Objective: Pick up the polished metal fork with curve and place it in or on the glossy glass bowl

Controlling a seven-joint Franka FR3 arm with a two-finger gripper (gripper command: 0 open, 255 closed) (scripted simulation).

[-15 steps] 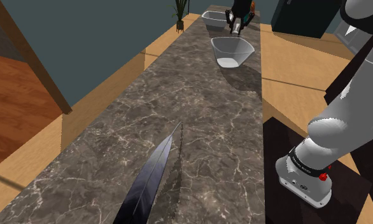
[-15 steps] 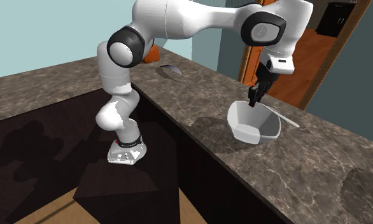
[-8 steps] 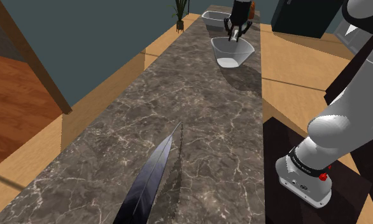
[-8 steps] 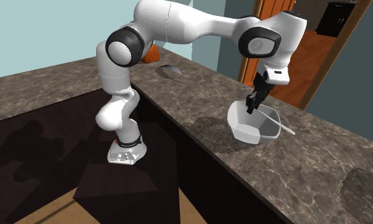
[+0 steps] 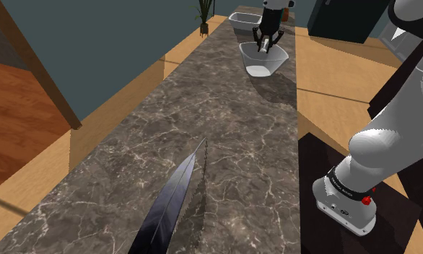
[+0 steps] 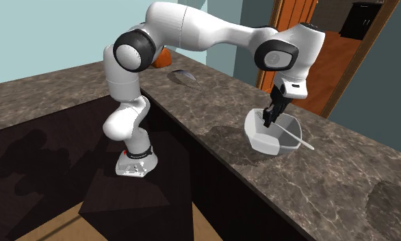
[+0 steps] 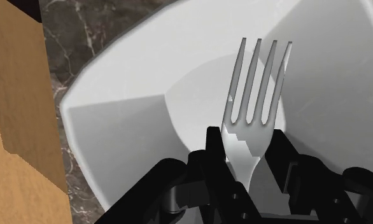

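Observation:
A white, angular bowl (image 5: 263, 63) stands at the far end of the dark marble counter (image 5: 203, 123). My gripper (image 5: 265, 45) hangs just over its rim, pointing down into it. In the wrist view my gripper (image 7: 249, 145) is shut on the pale grey fork (image 7: 254, 95), fingers clasping the neck below the tines. The tines point into the bowl's hollow (image 7: 134, 133). In the second exterior view my gripper (image 6: 268, 120) reaches inside the bowl (image 6: 264, 143), and the fork's handle (image 6: 295, 140) sticks out over the bowl's far rim.
A second white container (image 5: 242, 19) stands just behind the bowl. A long dark feather-like thing (image 5: 170, 206) lies at the counter's near end. A small plant (image 5: 204, 14) is beyond the counter. The arm's base (image 5: 345, 198) sits on a dark stand.
My gripper has lowered the fork into the bowl's mouth. The bowl has stayed put.

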